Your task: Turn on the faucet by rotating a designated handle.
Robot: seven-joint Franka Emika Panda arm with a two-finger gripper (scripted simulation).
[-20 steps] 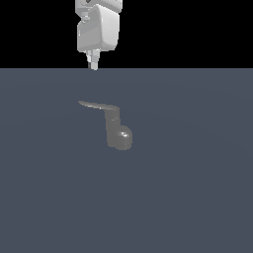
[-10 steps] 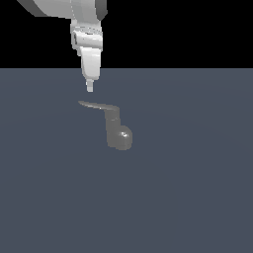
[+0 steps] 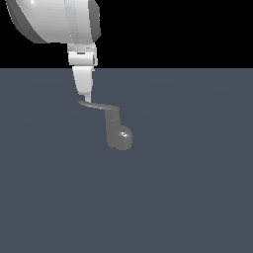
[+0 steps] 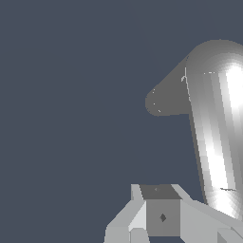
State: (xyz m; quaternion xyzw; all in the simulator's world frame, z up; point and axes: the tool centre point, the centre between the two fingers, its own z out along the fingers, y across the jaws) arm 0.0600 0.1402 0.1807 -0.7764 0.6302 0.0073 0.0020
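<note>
Faucet [image 3: 118,136] is standing on the grey floor, well away from every edge; its handle [image 3: 98,105] is reaching flat from the top toward the exterior view's left, long axis running sideways; the gripper [image 3: 87,99] is hanging directly above the handle's free tip, seemingly touching it; whether the jaws are apart or together cannot be told; a sideways push looks next.
</note>
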